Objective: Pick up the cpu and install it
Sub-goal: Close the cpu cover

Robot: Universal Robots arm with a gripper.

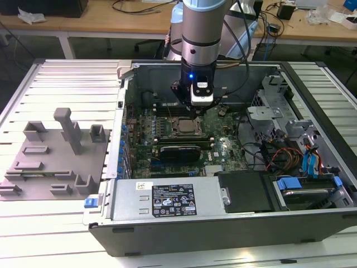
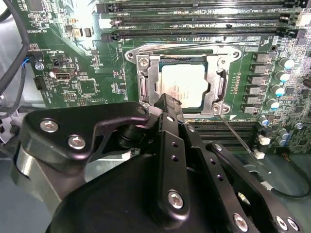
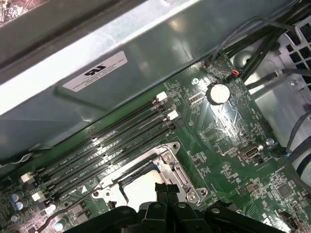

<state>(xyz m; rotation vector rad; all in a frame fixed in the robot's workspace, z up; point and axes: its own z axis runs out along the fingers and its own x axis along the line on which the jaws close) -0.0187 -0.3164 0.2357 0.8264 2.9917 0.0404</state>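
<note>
gripper (image 1: pixel 192 114) hangs just above cpu (image 1: pixel 182 128) on mobo (image 1: pixel 223 146) in open PC case (image 1: pixel 223 229).

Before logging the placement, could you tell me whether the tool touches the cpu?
Cannot tell: in the second wrist view the tool overlaps a corner of the cpu, hiding any gap.

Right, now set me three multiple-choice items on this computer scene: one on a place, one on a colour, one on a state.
1. The cpu lies: A in the socket on the motherboard; B in a drawer; C on a chair.
2. The motherboard is: A red; B green; C white.
3. The computer case is: A shut; B open; C wrapped.
Key: 1 A, the socket's metal frame surrounds its silver top; 2 B, green board in all views; 3 B, its inside lies exposed.
</note>
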